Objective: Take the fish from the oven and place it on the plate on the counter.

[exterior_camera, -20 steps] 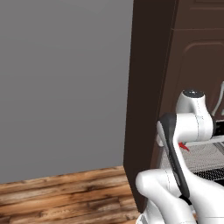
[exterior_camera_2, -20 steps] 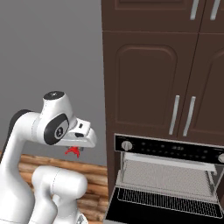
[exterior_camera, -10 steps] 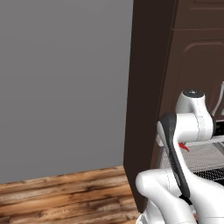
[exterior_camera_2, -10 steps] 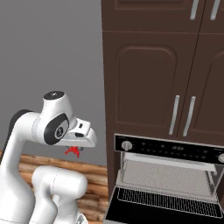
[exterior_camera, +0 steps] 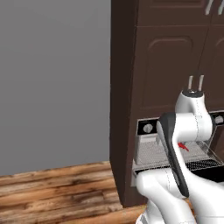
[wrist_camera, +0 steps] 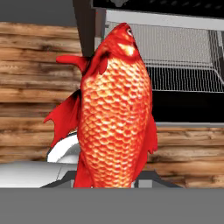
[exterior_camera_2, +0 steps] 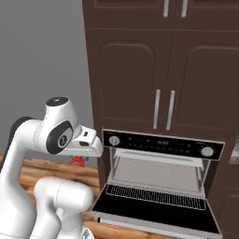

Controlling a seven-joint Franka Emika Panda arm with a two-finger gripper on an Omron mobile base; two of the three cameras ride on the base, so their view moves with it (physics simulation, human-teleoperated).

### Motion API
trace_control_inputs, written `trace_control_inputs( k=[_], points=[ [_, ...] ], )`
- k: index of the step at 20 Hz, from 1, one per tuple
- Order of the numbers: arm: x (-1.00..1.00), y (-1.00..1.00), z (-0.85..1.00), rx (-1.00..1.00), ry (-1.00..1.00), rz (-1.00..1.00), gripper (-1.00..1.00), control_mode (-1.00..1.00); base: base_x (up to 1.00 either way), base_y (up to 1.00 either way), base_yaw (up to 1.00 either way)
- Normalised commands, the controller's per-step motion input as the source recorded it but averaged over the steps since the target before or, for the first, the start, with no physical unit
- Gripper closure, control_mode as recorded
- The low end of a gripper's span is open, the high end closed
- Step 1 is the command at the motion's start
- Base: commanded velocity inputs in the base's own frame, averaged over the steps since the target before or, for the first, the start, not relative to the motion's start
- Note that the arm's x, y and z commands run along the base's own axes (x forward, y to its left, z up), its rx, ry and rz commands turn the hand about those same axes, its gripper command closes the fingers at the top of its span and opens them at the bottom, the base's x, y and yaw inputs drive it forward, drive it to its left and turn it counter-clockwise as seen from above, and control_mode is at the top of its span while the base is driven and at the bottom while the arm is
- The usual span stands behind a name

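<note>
The red-orange fish (wrist_camera: 116,113) hangs in my gripper (wrist_camera: 114,180), which is shut on its tail end, head pointing away from the hand. From the right base view the fish (exterior_camera_2: 77,161) peeks out under the hand, left of the oven (exterior_camera_2: 158,142), whose door (exterior_camera_2: 158,205) lies open below the wire rack (exterior_camera_2: 158,175). In the left base view the fish (exterior_camera: 183,146) shows as a small red spot beside my arm, in front of the oven (exterior_camera: 151,153). The plate is out of view, and only a sliver of the counter shows at the right edge of the right base view.
Tall dark brown cabinets (exterior_camera_2: 140,70) surround the oven. A grey wall (exterior_camera: 52,78) and a wooden floor (exterior_camera: 52,188) lie to the left. The open oven door juts out low toward the base.
The room has shifted left in both base views, so my base has moved. The fish stays held in the gripper beside the oven.
</note>
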Motion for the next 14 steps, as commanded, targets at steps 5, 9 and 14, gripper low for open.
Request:
trace_control_inputs(
  k=[5,9,14],
  points=[
    [0.00,0.00,0.00,0.00,0.00,0.00,1.00,1.00,-0.17,-0.90,0.00],
    [0.00,0.00,0.00,0.00,0.00,0.00,1.00,1.00,0.12,-1.00,0.00],
    [0.00,0.00,0.00,0.00,0.00,0.00,1.00,1.00,0.19,-1.00,0.00]
  ],
)
